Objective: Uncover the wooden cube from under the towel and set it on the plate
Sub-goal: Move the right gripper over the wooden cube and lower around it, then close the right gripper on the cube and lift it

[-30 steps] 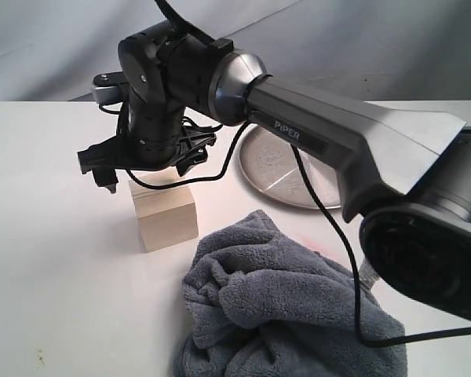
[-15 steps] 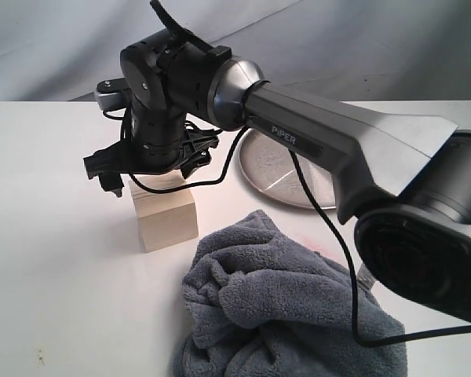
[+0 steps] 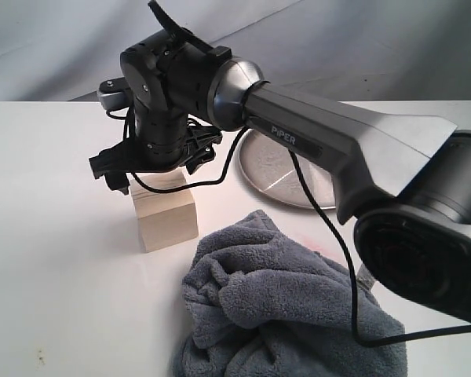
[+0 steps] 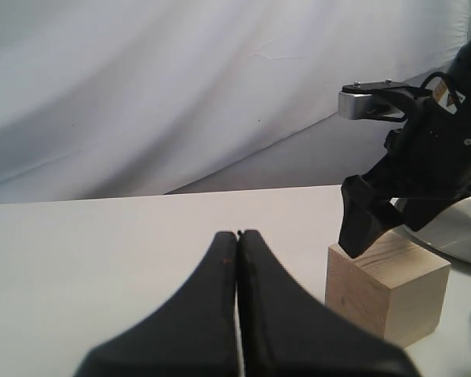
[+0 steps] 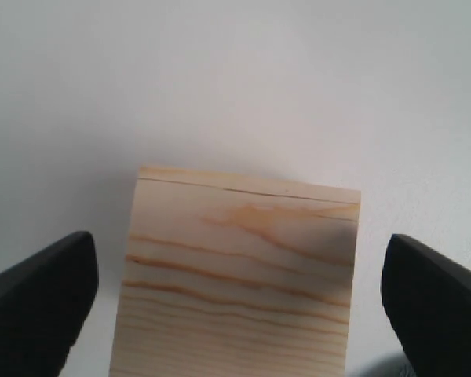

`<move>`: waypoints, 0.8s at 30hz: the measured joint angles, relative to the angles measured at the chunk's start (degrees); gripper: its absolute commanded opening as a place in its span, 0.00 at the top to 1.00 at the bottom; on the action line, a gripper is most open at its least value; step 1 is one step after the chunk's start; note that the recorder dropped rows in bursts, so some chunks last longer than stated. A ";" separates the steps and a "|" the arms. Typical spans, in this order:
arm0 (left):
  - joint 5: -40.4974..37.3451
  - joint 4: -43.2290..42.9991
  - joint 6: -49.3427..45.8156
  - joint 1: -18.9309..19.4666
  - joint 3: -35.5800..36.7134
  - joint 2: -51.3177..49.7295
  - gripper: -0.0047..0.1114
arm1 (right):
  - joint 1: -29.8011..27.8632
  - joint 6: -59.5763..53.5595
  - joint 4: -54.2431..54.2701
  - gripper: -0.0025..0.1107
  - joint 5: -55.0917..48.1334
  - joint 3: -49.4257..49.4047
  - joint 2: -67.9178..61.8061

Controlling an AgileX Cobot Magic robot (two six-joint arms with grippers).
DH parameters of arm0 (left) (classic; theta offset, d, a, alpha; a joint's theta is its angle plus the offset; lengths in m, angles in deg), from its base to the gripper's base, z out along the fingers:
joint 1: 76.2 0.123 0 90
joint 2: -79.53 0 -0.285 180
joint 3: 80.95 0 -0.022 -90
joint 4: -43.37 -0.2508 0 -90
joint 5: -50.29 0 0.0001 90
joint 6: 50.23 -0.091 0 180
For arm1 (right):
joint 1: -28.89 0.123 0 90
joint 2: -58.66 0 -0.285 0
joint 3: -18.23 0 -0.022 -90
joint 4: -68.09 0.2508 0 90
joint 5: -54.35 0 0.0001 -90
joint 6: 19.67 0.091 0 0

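**Exterior.** Cube (image 3: 166, 216) stands bare on the table. Towel (image 3: 275, 314) is heaped just beside it, plate (image 3: 279, 169) behind. My right gripper (image 3: 153, 174) hangs just above the cube, spread. Against a second ago it sits slightly nearer the plate side; cube and towel are unmoved.

**Left wrist.** My left gripper (image 4: 237, 236) is pressed together, empty, apart from the cube (image 4: 385, 287).

**Right wrist.** Fingers (image 5: 39, 290) stand wide to either side of the cube (image 5: 235, 236), not touching.

**Step.** Uncovering looks done and the grasp is in hand. Next I judge a straight descent, a pinch, then the carry to the plate.
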 measured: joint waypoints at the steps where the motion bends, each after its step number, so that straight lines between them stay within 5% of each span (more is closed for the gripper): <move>1: 0.00 0.00 0.00 0.00 0.00 0.00 0.96 | 0.00 0.00 0.00 0.19 -0.20 0.00 -0.13; 24: 0.00 0.00 0.00 0.00 0.00 0.00 0.96 | 0.00 0.00 2.77 0.19 -0.60 0.00 -7.39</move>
